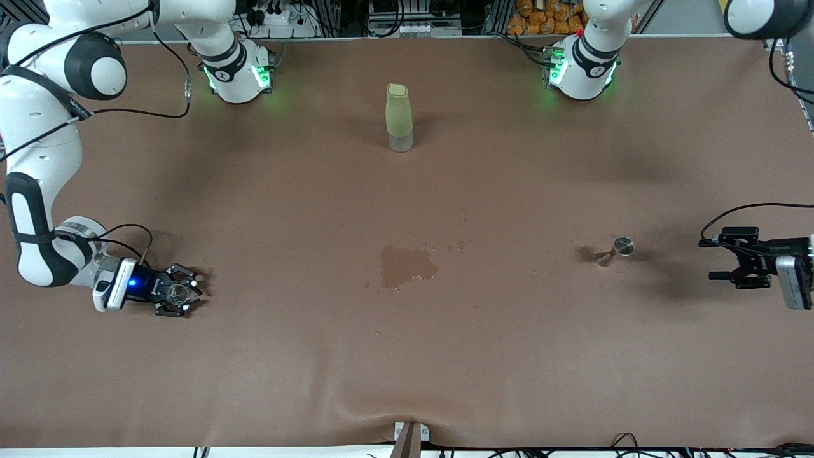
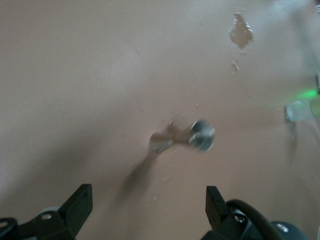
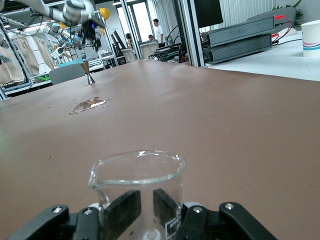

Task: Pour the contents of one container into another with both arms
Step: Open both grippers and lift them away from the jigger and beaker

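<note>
A clear glass beaker (image 1: pixel 179 291) (image 3: pixel 137 170) with a pouring lip stands on the brown table at the right arm's end. My right gripper (image 1: pixel 191 294) (image 3: pixel 146 197) lies low along the table, its two black fingers close together against the beaker's lower part. A small metal measuring cup (image 1: pixel 618 248) (image 2: pixel 192 136) (image 3: pixel 89 77) stands upright toward the left arm's end. My left gripper (image 1: pixel 707 259) (image 2: pixel 148 192) hangs open over the table's left-arm end, apart from that cup, with nothing between its fingers.
A tall pale green bottle (image 1: pixel 399 114) stands between the two arm bases. A wet puddle (image 1: pixel 407 266) (image 2: pixel 241 31) (image 3: pixel 90 104) darkens the table's middle. A smaller damp patch (image 1: pixel 588 254) lies beside the metal cup.
</note>
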Robot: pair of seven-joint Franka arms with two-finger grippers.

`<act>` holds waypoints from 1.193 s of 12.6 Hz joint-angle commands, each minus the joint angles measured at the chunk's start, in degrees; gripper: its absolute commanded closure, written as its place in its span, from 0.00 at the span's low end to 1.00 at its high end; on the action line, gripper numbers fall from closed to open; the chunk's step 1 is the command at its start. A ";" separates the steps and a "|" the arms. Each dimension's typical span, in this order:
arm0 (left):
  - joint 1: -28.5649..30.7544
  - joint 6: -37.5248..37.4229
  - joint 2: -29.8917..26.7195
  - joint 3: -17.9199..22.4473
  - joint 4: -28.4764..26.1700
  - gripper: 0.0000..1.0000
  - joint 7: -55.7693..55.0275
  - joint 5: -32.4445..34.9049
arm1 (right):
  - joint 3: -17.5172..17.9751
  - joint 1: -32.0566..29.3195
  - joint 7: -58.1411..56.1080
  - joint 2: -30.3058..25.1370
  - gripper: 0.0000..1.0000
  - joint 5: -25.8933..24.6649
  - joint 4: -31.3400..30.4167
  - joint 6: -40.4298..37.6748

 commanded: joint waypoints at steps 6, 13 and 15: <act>-20.64 -2.13 -22.52 -0.54 -3.69 0.00 -53.42 16.95 | 1.16 -2.07 -0.23 0.71 0.00 -0.90 1.45 -1.01; -25.84 -2.13 -36.14 3.23 -12.65 0.00 -56.46 25.39 | 1.08 -4.62 7.57 -3.24 0.00 -6.42 1.62 -7.25; -25.66 -2.22 -37.38 3.41 -13.44 0.00 -58.46 25.48 | 1.08 -5.15 11.10 -5.43 0.00 -8.80 1.62 -7.43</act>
